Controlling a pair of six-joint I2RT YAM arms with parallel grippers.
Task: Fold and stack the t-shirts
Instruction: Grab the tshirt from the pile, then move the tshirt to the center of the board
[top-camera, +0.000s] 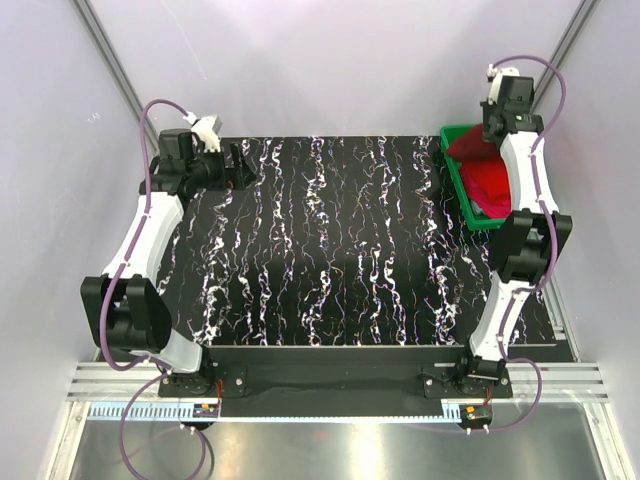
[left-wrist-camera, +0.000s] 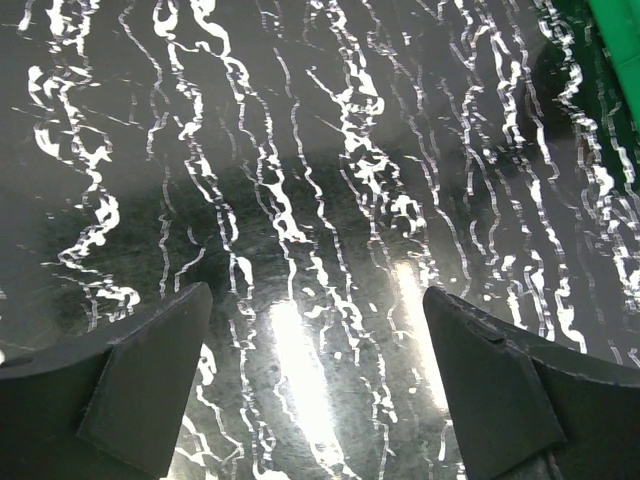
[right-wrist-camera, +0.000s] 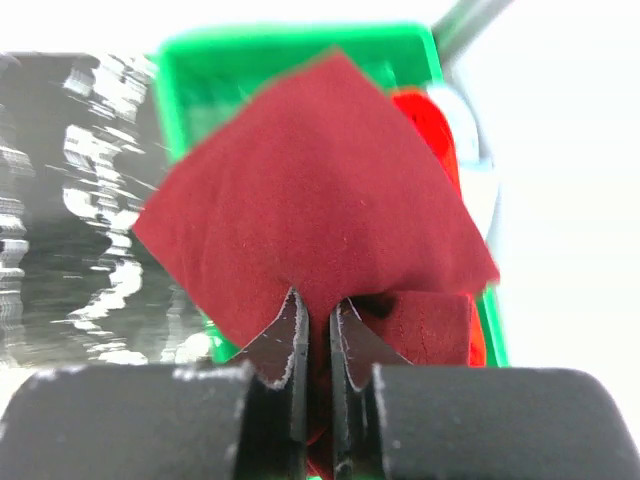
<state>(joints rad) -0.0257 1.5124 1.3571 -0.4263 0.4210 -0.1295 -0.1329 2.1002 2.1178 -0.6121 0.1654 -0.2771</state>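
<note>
My right gripper (right-wrist-camera: 319, 310) is shut on the dark maroon t-shirt (right-wrist-camera: 310, 190) and holds it lifted over the green bin (right-wrist-camera: 200, 70). In the top view the maroon cloth (top-camera: 468, 145) hangs below the right gripper (top-camera: 492, 130) at the bin's far end. A bright red t-shirt (top-camera: 488, 185) lies in the bin and shows in the right wrist view (right-wrist-camera: 435, 125) behind the maroon one. My left gripper (left-wrist-camera: 315, 310) is open and empty above the bare black marbled table (left-wrist-camera: 300, 150); in the top view it (top-camera: 243, 160) sits at the table's far left corner.
The green bin (top-camera: 462, 190) stands at the table's far right edge. The black marbled table (top-camera: 340, 250) spans the middle. Grey walls and metal frame posts close in on both sides.
</note>
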